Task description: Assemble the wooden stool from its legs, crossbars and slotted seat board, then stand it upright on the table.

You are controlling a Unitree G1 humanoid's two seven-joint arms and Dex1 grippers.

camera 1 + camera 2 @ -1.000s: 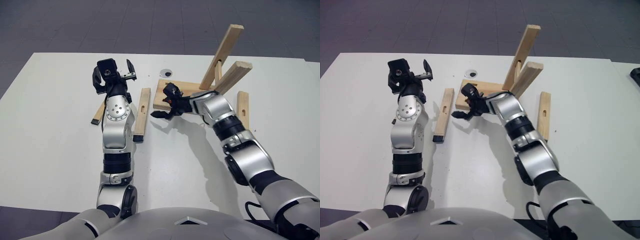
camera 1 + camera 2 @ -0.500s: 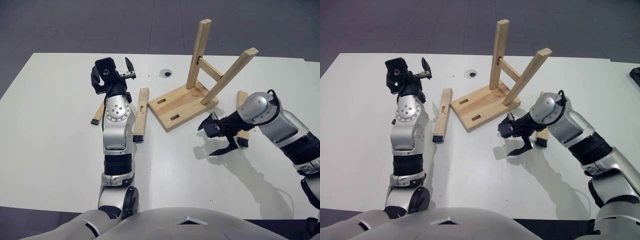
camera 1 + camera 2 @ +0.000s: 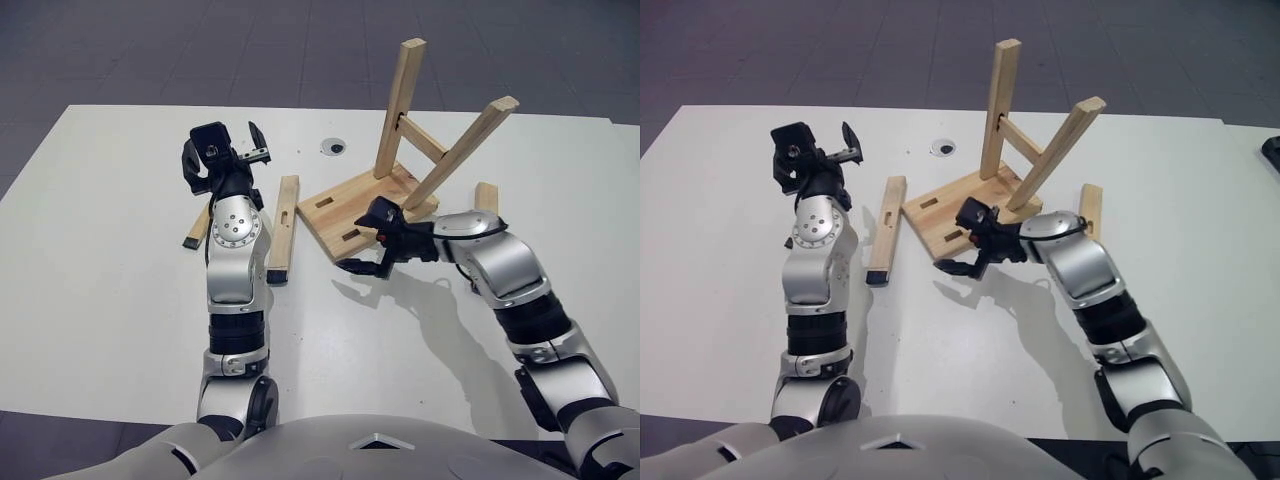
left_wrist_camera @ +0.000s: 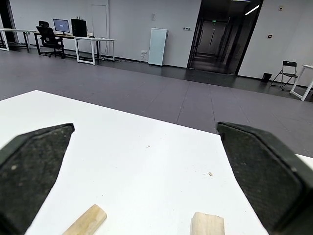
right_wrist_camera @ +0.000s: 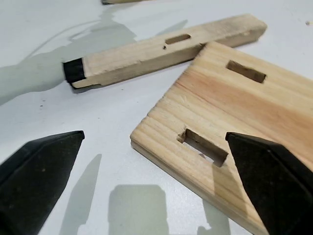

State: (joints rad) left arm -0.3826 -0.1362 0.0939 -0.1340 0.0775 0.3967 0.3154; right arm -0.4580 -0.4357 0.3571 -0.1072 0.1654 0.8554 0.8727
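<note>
A white table (image 3: 100, 300) stands on a dark grey tiled floor (image 3: 150, 50). The left wrist view looks past the table's far edge into a large room with desks, monitors, chairs and a dark doorway.

In the upper middle of the head frame the slotted seat board (image 3: 335, 210) lies flat on the table. An upright leg (image 3: 398, 100) and a leaning leg (image 3: 462, 150) rise from its far side, joined by a short crossbar (image 3: 422, 138). A loose leg (image 3: 283, 228) lies just left of the board. Another wooden piece (image 3: 193, 230) pokes out from behind the left arm, and a third (image 3: 486, 195) lies right of the board, partly hidden by the right arm. A round grommet (image 3: 334, 147) sits beyond the board.

The right gripper (image 3: 368, 240) hangs at the board's near corner. The right wrist view adds what the head views lack: its fingers (image 5: 39, 161) are spread wide and grasp nothing. The board there shows two empty slots (image 5: 203, 146), and the loose leg has a black cap on its end.

The left gripper (image 3: 232, 150) is raised at upper left, its pads (image 4: 264, 171) released and far apart above the ends of two wooden pieces.

The board lies well in from every table edge. A broad stretch of tabletop runs between the arms across the lower half of the frame.
</note>
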